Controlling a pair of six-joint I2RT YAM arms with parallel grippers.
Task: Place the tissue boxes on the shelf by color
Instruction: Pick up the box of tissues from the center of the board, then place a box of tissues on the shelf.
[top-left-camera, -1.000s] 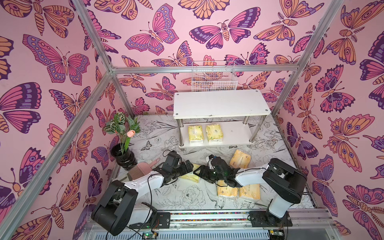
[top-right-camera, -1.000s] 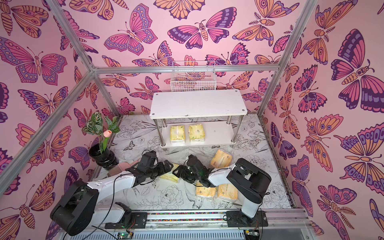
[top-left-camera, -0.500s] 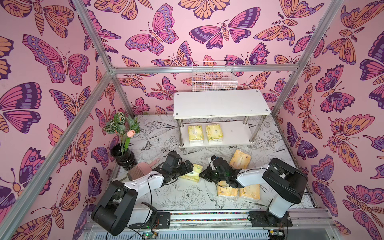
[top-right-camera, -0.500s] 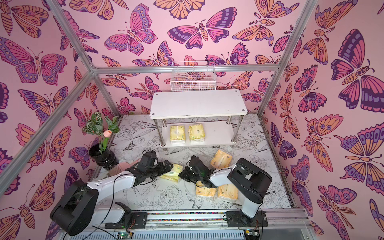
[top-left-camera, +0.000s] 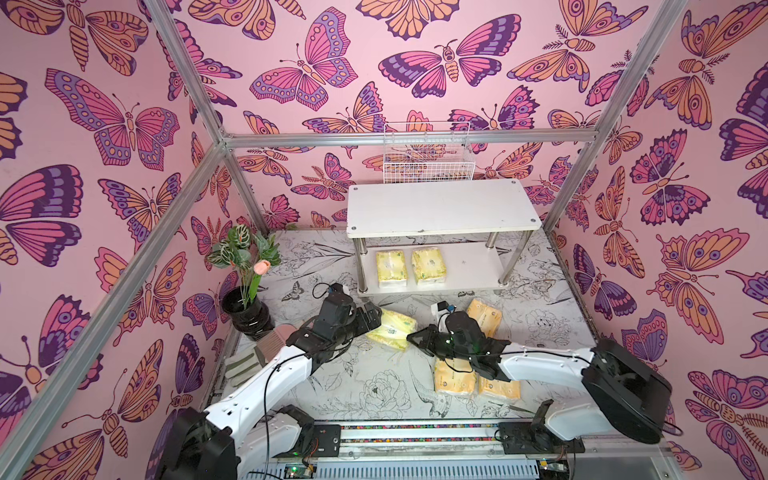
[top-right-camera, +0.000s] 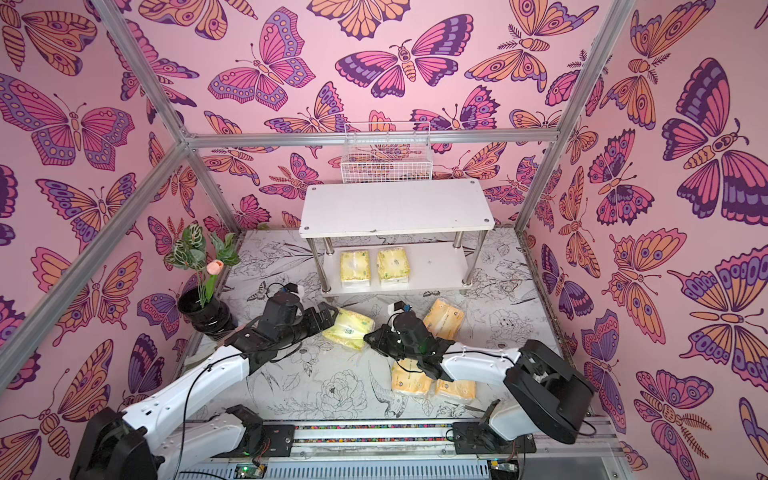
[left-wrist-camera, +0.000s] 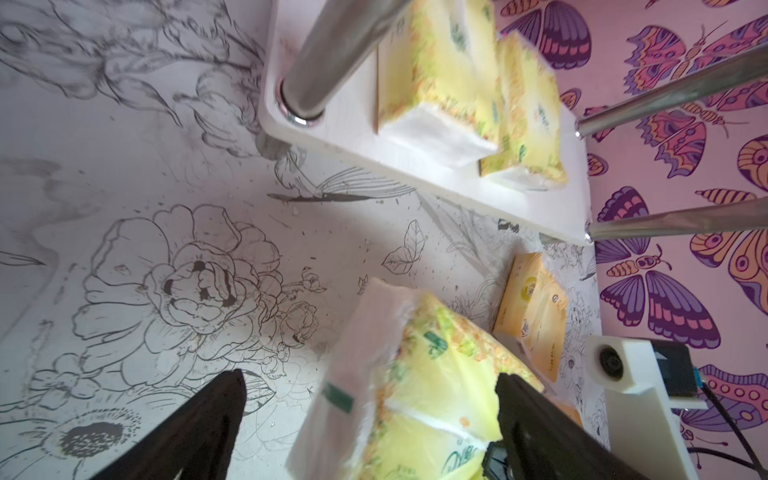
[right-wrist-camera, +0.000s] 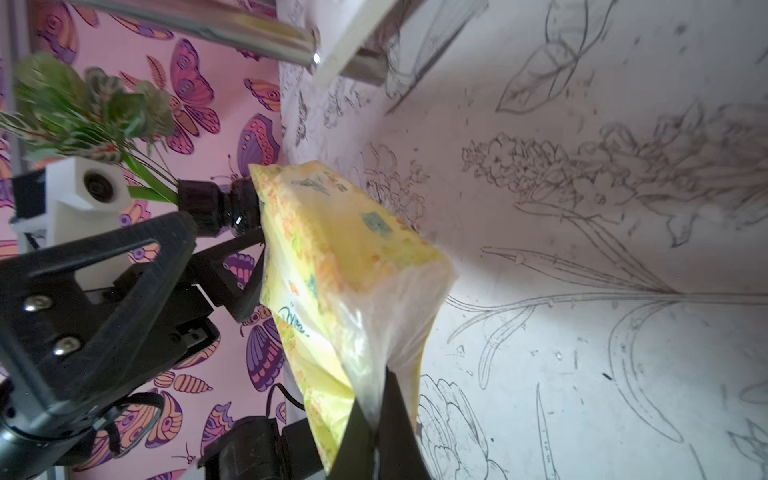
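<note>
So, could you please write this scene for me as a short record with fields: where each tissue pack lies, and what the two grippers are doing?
shelf lower board: two pale yellow packs, side by side
third pale yellow pack: tilted, between the two grippers
right gripper: shut on the clear wrapper end of the third pale yellow pack
left gripper: open, one finger against that pack
table: three orange packs, one nearer the shelf, two side by side by the right arm
</note>
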